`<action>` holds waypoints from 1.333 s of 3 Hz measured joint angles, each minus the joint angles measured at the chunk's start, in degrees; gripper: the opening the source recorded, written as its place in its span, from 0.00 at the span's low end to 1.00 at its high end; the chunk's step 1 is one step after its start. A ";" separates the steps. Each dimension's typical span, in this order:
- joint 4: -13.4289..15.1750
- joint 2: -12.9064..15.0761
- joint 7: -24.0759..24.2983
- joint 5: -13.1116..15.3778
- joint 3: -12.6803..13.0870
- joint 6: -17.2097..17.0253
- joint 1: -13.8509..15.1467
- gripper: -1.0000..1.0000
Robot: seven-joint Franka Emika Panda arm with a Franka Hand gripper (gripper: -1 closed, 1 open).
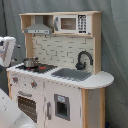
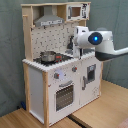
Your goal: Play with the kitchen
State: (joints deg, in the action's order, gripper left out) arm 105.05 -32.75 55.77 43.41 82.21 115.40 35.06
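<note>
At centre frame in both exterior views stands the kitchen (image 1: 60, 75) (image 2: 60, 75); the hand's (image 2: 79, 42) opening cannot be told

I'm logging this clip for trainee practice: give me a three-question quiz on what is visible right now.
1. True or false: a metal pot stands on the hob of the kitchen.
2. In the first exterior view, the black faucet stands at the sink's: A) the first exterior view's left, B) the first exterior view's right.
3. What sits in the top shelf beside the hood?

Key: 1 true; 2 B; 3 a toy microwave.
</note>
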 joint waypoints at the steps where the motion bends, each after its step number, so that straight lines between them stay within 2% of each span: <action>1: -1.55 4.36 -5.18 -0.28 0.00 0.40 0.61 1.00; 3: -4.06 13.59 -14.64 -0.44 0.87 0.02 0.59 1.00; 4: -5.52 17.85 -19.29 -0.59 1.93 -1.20 0.60 1.00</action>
State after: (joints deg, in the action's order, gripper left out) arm 99.53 -14.90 36.49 42.82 84.14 114.21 35.66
